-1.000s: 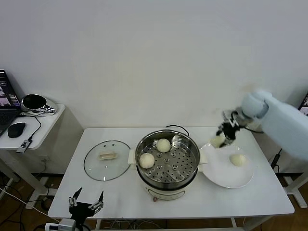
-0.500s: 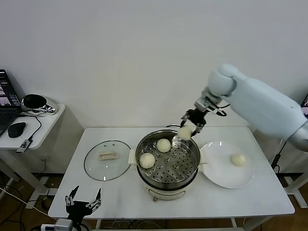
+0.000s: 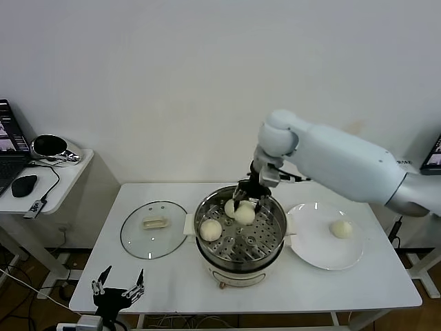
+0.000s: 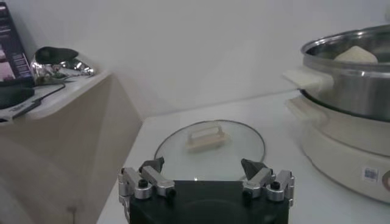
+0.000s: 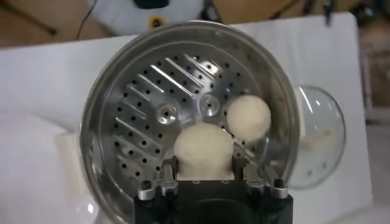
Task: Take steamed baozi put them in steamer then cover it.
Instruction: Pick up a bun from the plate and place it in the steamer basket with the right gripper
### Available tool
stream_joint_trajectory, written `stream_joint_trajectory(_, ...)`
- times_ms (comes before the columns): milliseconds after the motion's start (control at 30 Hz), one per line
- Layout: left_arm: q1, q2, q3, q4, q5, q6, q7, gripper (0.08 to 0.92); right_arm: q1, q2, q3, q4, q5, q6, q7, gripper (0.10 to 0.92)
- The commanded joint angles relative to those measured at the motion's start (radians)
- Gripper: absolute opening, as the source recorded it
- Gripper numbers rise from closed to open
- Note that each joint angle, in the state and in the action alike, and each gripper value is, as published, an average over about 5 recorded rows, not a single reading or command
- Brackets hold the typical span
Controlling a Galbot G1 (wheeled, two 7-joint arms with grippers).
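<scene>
Lowering is what's left: right gripper (image 3: 246, 204), jaws clenched on a creamy round bun (image 5: 203, 150), should release onto bare perforated tray inside the shiny steel steamer (image 3: 275, 238), clear of neighbours

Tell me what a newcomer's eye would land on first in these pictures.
First, the big white right arm reaching over the steamer at the table's centre, its right gripper shut on a baozi just above the perforated tray, where two more buns already sit. Next, the last bun alone on the white plate to the steamer's right. The glass lid lies flat on the left, with the open left gripper idle nearby.
</scene>
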Motion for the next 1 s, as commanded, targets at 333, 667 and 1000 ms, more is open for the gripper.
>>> stream_joint_trajectory(333,-0.002,-0.011,0.001,0.003,-0.001,-0.004,-0.002,0.823,-0.055,0.054,-0.082,0.043,-0.054,0.081,0.024,0.552)
stream_joint_trajectory(667,-0.01,-0.006,0.0,0.006,-0.002,-0.002,0.003,0.823,-0.064,0.053,-0.094,0.061,-0.04,0.065,0.02,0.551)
stream_joint_trajectory(1000,-0.013,-0.005,0.0,0.011,-0.004,-0.002,0.002,0.823,-0.039,0.02,-0.126,0.106,0.028,-0.007,0.016,0.585)
